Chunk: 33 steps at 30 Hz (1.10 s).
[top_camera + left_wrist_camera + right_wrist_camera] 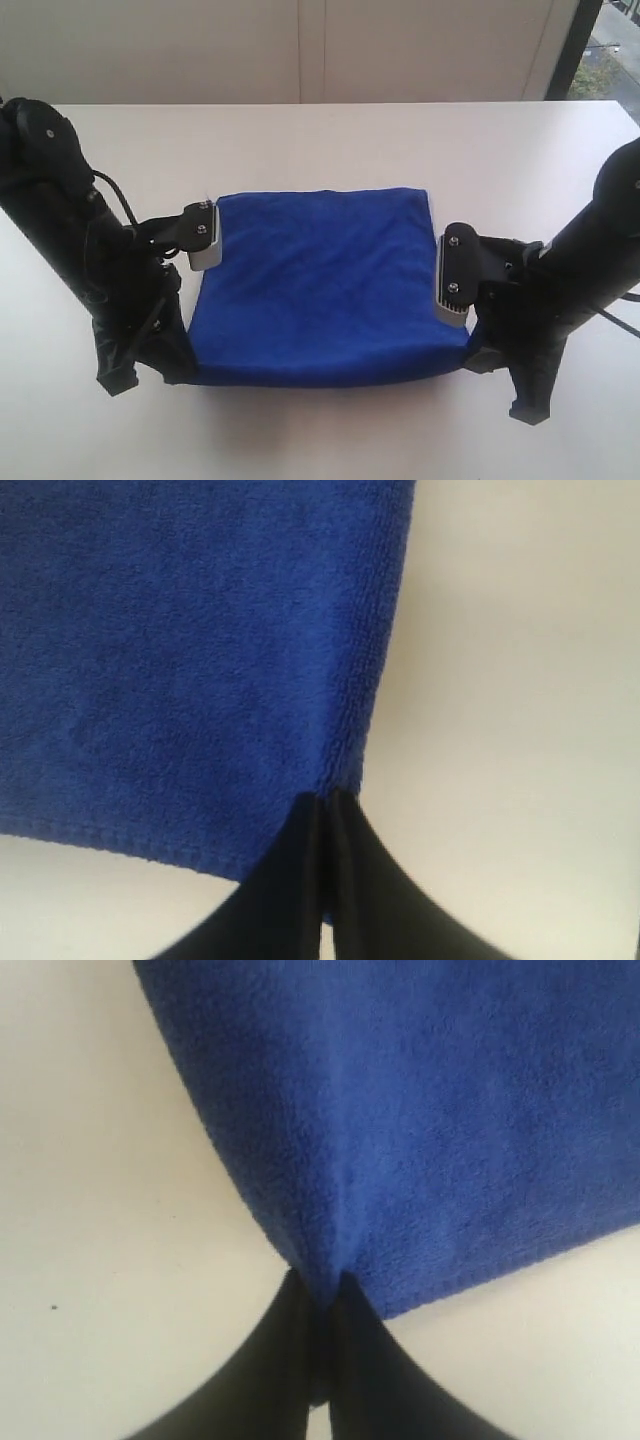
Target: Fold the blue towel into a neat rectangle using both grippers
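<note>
The blue towel lies on the white table as a roughly square, doubled-over shape. Its near edge sits between my two arms. My left gripper is shut on the towel's near left corner. In the left wrist view its black fingers pinch the hemmed corner of the towel. My right gripper is shut on the near right corner. In the right wrist view the gripper has a fold of the towel squeezed between its tips.
Bare white tabletop surrounds the cloth on all sides. A pale wall runs behind the table's far edge, and a window strip shows at the far right. Both black arms flank the towel closely.
</note>
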Motion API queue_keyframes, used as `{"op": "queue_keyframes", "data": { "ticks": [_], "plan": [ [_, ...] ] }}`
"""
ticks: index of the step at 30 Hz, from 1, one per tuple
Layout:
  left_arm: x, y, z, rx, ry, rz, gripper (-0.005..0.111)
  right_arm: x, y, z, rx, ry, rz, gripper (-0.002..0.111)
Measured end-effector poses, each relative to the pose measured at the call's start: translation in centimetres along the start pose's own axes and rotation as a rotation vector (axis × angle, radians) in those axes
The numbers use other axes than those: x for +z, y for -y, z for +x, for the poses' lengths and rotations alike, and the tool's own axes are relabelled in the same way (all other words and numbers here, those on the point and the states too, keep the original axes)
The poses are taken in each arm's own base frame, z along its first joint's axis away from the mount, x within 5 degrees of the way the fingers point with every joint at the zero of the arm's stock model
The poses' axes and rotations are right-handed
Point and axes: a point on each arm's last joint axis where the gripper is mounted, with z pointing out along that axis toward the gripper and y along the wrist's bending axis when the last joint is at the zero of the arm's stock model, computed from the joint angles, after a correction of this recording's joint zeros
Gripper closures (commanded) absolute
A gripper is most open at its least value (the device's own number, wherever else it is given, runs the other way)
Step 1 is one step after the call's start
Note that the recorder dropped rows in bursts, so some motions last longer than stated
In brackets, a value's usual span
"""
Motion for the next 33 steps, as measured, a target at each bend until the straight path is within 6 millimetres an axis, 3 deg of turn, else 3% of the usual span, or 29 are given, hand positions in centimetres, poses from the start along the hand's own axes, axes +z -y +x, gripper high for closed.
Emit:
{"op": "queue_keyframes", "data": {
  "ticks": [7,14,17,24,28,33],
  "plan": [
    [-0.9,0.8,-0.1,-0.012,0.003,0.01,0.107,-1.7,-1.1,-0.9,-0.042,0.033,0.017,0.108],
    [-0.9,0.5,0.0,-0.003,-0.007,-0.019,0.107,-1.1,-1.0,-0.8,-0.033,0.021,-0.006,0.108],
    [-0.9,0.5,0.0,-0.004,-0.009,-0.02,0.107,-0.3,-0.9,-0.6,-0.025,0.004,-0.034,0.099],
    [-0.9,0.5,0.0,-0.006,-0.009,-0.02,0.107,0.9,-0.7,-0.3,-0.009,-0.022,-0.075,0.065],
    [-0.9,0.5,0.0,-0.006,-0.009,-0.02,0.107,0.8,-0.8,-0.3,-0.011,-0.02,-0.077,0.064],
    [-0.9,0.5,0.0,-0.005,-0.01,-0.02,0.107,-0.9,-1.4,-0.6,-0.027,0.003,-0.062,0.064]
  ]
}}
